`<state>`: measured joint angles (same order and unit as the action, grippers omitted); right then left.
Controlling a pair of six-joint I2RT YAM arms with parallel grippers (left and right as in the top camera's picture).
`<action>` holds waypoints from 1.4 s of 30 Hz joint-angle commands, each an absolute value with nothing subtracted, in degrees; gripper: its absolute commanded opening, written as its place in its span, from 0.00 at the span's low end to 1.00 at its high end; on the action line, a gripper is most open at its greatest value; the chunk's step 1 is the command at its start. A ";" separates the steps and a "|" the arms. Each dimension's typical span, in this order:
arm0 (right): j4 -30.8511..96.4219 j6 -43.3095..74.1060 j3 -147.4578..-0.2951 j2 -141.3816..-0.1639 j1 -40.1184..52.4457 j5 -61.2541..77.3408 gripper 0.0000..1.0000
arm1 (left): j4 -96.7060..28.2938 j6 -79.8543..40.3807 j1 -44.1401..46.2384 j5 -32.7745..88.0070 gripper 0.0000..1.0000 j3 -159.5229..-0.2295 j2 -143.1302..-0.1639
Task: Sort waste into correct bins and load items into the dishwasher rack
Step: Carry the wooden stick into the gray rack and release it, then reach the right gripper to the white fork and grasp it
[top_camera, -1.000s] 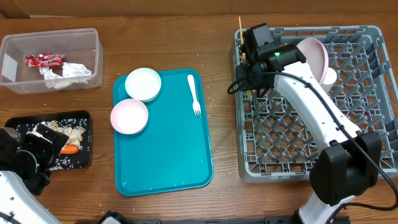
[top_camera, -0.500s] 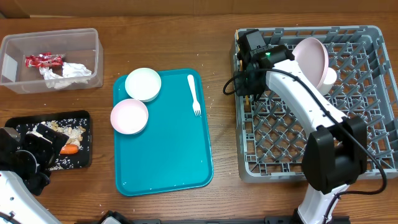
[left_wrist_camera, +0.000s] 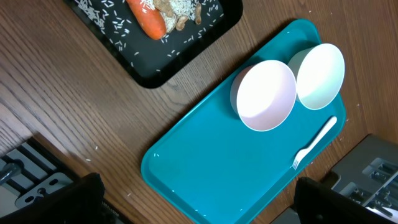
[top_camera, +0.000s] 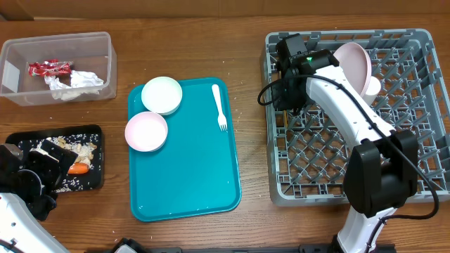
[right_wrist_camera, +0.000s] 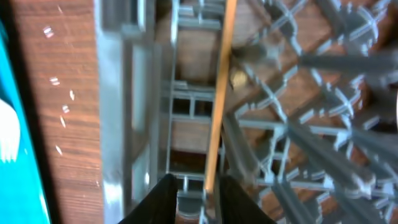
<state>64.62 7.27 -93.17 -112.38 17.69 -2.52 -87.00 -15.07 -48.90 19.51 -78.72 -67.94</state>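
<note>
Your right gripper was in the upper left corner of the rack, with its jaws narrowly apart. In the right wrist view a chopstick ran up the frame from the gap between them, over the grey lattice and close along the rack's left wall. The gap looked a little wider than the stick. The stick lay nearer the right-hand finger, and you could not tell whether the two touched.

Further right in the rack, the pale pink plate stood on edge, with the white cup just beside it.

Your left gripper was spread wide and held nothing. In the overhead view it was at the lower left, near the black tray, which held the carrot piece and the rice and scraps.

The teal tray lay in the middle of the surface. The white bowl and the pink bowl were at its upper left, touching or nearly so. The white fork lay apart from them near its upper right edge.

The clear tub at the upper left held the red wrapper and the crumpled napkin.
</note>
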 commanded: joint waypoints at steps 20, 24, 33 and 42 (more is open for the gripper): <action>66.37 14.98 -115.48 -114.34 30.57 13.82 1.00 | -86.89 -15.88 -49.10 20.36 1.00 -78.46 -68.14; 62.00 15.07 -115.48 -118.89 34.61 6.68 1.00 | -86.91 -15.88 -49.10 20.36 1.00 -78.46 -68.14; 58.43 15.51 -115.48 -130.45 36.32 3.42 1.00 | -86.91 -15.88 -49.10 20.36 1.00 -78.46 -68.14; 57.41 16.53 -115.46 -134.52 36.99 3.49 1.00 | -86.89 -15.88 -49.10 20.36 1.00 -78.46 -68.14</action>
